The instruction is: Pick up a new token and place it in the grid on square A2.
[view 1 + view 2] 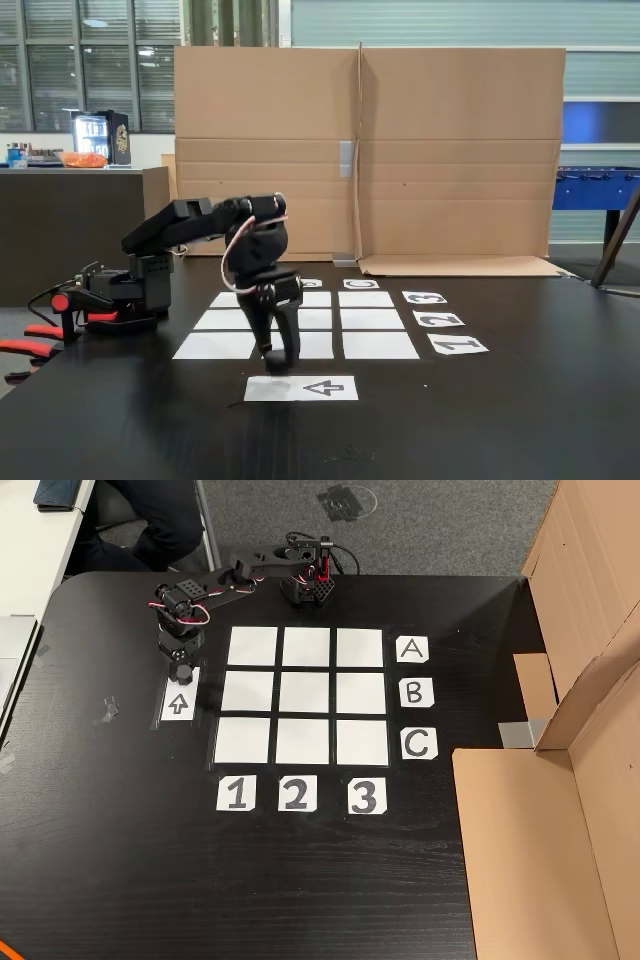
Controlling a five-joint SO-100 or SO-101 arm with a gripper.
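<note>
Token [184,672] is a tiny black puck, really hard to pick out against the black gripper [183,667] around it. From the top-down camera it sits at the top end of the arrow sheet [177,699], just left of the grid [306,694]. In the fixed view there's only a dark smudge on the left end of the arrow sheet [330,388], right under the fingertips, so that's probably the token [277,385] or its shadow, can't swear to it.

Gripper [278,360] points straight down over that spot. The two fingers look close together, only a thin gap between them, tips just above the sheet or touching it. Whether they're actually clamped on the token or just sitting around it, can't tell from either camera.

Grid is nine blank white rectangles, three by three, on a black table [120,880]. Labels A [411,650], B, C run down the right side in the top-down shot, 1, 2 [295,795], 3 along the bottom. All nine squares look bare.
</note>
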